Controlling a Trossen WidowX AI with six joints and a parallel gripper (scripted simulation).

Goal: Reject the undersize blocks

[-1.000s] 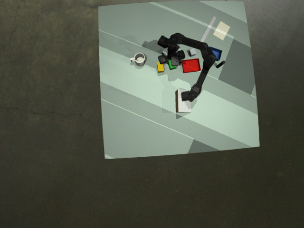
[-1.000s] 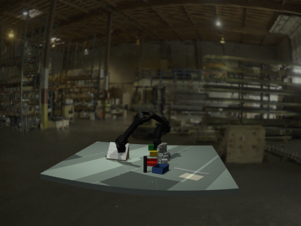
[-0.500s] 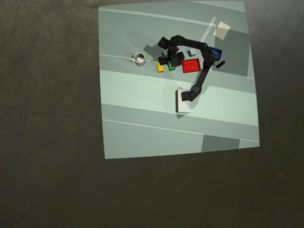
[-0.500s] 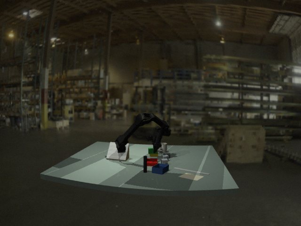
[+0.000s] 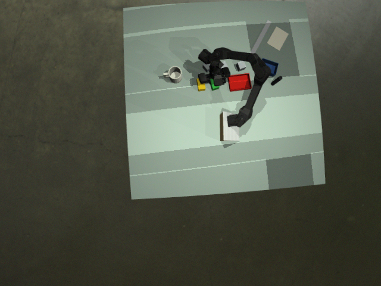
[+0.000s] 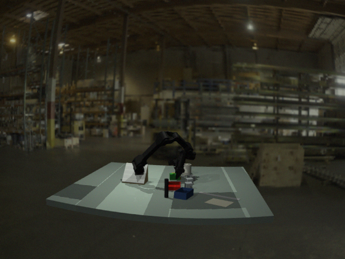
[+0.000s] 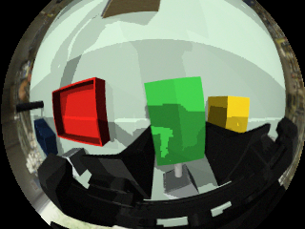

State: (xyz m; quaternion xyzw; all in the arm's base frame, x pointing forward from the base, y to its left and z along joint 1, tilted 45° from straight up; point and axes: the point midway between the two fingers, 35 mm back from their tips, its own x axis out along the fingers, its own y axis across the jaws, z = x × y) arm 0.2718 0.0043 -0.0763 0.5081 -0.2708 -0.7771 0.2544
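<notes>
Green gauge in my grip

From above, my pincer [image 5: 214, 83] [image 7: 173, 124] is clamped on the green gauge [image 5: 213, 86] [image 6: 174, 176] [image 7: 176, 119], between the yellow block [image 5: 201, 84] [image 7: 229, 114] and red tray [image 5: 239, 81] [image 6: 174, 185] [image 7: 78, 113].

From outside, the blue tray [image 5: 269, 67] [image 6: 183, 193] [image 7: 46, 136] sits near the red one.

At my wrist, the gauge's pin [image 7: 178, 170] points toward a steel block [image 7: 179, 183].

The six-joint WidowX arm [image 5: 258, 66] [image 6: 167, 137] is matte black, with slim tubular links, chunky angular joints and dark, wedge-shaped gripper fingers.
</notes>
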